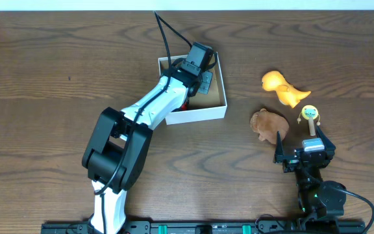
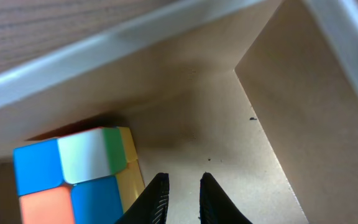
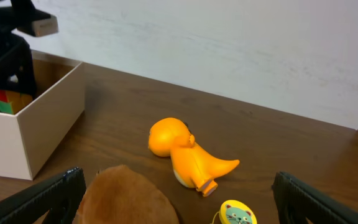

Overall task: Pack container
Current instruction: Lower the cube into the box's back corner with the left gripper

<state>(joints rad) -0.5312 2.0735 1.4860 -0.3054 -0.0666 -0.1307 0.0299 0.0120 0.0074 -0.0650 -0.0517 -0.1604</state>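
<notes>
1 container [image 1: 197,116], white outside and tan inside, sits near the middle of the desk [image 1: 44,78], a little toward the far edge. The left claw [image 2: 182,186] reaches down into it, its 2 black fingers only narrowly parted with nothing between them, hanging above the bare floor near a far corner of the box. 1 multicoloured cube [image 2: 73,177] lies inside the container just beside that claw, against a wall.

3 toys lie on the desk toward the right edge, all outside the container: 1 orange dinosaur [image 1: 283,88] on its side, farthest from the near edge; 1 brown plush [image 1: 269,123] nearer; and 1 small yellow-green piece [image 1: 310,114] with a cat face, just right of the plush. The right claw [image 1: 300,144] hovers by the near edge with its 2 fingers spread wide and empty, facing the plush and the dinosaur.
</notes>
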